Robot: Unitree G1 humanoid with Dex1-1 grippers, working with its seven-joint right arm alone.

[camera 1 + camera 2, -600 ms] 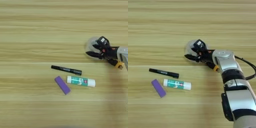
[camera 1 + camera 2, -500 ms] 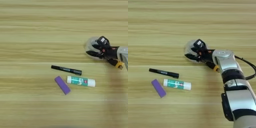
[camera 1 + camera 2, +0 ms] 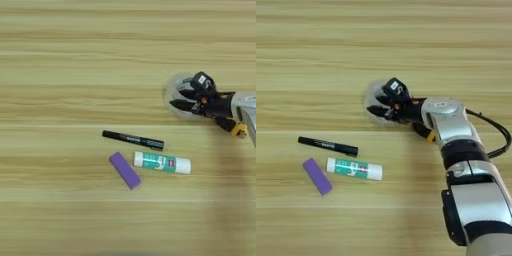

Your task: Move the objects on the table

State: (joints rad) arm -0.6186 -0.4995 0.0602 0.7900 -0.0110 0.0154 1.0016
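- The wooden table (image 3: 60,55) fills the whole view, its grain running left to right.
- The right arm (image 3: 456,145) reaches in from the lower right.
- The right gripper (image 3: 379,103) has its two black fingers clamped over the clear tape roll (image 3: 176,92), which lies flat on the table.
- The white-green glue stick (image 3: 162,162) lies below and left of the gripper.
- The black marker (image 3: 133,140) lies just above the glue stick, nearer the gripper.
- The purple eraser block (image 3: 124,170) sits farthest left of the gripper.
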